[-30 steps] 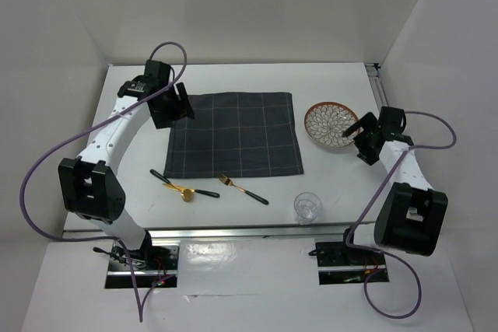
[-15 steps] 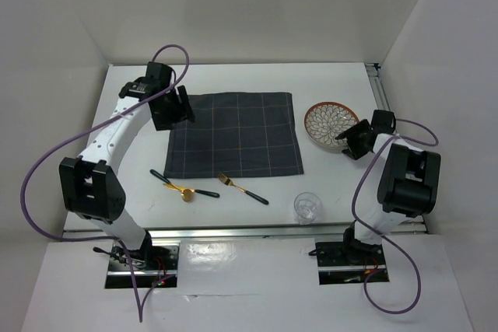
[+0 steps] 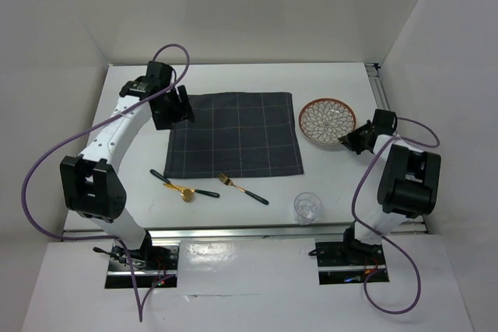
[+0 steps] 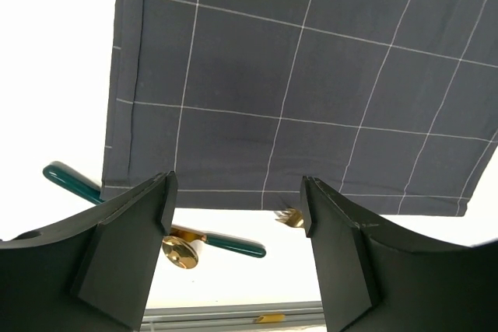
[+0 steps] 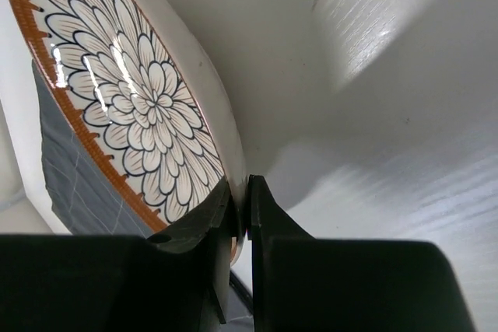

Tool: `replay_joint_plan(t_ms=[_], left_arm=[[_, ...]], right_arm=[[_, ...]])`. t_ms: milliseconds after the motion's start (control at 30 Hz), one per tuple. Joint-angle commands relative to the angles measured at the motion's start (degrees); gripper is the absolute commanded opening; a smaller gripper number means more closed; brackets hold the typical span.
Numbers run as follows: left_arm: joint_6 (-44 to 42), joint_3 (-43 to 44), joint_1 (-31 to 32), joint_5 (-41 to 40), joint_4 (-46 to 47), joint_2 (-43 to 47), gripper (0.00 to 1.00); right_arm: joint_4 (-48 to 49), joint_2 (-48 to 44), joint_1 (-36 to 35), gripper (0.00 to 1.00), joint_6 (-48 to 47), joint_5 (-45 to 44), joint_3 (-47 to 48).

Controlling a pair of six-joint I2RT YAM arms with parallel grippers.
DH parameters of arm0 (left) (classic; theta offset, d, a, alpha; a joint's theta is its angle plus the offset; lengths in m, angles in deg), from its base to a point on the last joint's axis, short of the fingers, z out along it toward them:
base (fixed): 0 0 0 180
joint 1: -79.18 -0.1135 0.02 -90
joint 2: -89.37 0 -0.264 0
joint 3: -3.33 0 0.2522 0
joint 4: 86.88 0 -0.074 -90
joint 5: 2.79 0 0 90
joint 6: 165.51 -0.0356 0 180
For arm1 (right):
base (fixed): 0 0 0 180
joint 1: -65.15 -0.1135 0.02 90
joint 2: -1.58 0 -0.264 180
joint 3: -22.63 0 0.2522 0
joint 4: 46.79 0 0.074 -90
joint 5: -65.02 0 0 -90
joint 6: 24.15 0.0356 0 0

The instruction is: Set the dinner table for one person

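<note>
White flat dinner table with metal edge rails (image 3: 342, 75): what's on it? /jk

Dark grey checked cloth placemat (image 3: 233, 134) mid-table. Round glossy plate with a black-and-white flower pattern and orange-brown rim (image 3: 327, 122) just beside its right edge, off the cloth. /mo

Cutlery? /jk

Gold spoon with a dark green handle (image 3: 180, 187) and gold fork with a dark green handle (image 3: 243, 189) side by side on bare table, on the near side of the placemat. Clear drinking glass (image 3: 307, 207) upright near the front rail, right of the fork. /mo

Right gripper (image 5: 241, 192)? /jk

Clenched on the plate's near-right rim, one finger on the patterned face, one on the underside. Plate looks tilted in the wrist view, shadow beneath. Can't tell if its far edge touches the table. /mo

Left gripper (image 4: 237, 200)? /jk

Released, jaws wide, nothing between them. Hovers at the placemat's far-left corner. Its wrist view shows cloth, spoon bowl and fork tines beyond the fingers. /mo
</note>
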Motion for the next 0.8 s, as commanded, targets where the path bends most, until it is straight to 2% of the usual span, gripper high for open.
replay_joint_plan(t_ms=[0,167,267,300,433,533,633,767], left_arm=[[-1.7,3.4,0.2,-0.2,-1.3,0.3,0.82],[0.5,4.9,0.2,-3.2,-2.7,1.5,0.82],[2.8,3.3,0.2,-7.5,-3.3,3.1,0.82],[4.5,2.5,0.2,-8.7,-3.3,4.4,0.82],[6.3,-0.4,0.2,-11.2,-2.8,7.7,0.82],[6.8,-1.0,-0.4,-11.2,-2.8,8.8,0.82],[6.8,-1.0,-1.4,-10.6,-2.8,10.0,0.82],[6.3,-2.2,-2.0,-10.1,-2.8,11.2,0.82]], right_arm=[[1.4,-7.5,-1.2,0.0,-1.2,-0.7,1.7],[0.1,-13.2,-4.9,0.0,-4.0,1.8,6.6],[0.1,-12.9,-12.2,0.0,-4.9,4.6,10.5],[1.4,-11.1,-17.5,0.0,-4.9,5.7,11.5],[1.4,-5.1,-30.4,0.0,-4.9,3.4,17.4],[2.1,1.2,-34.8,0.0,-3.4,4.6,21.5],[3.2,7.4,-35.6,0.0,-1.9,6.5,25.4],[4.5,14.7,-35.6,0.0,0.1,14.2,29.1]])
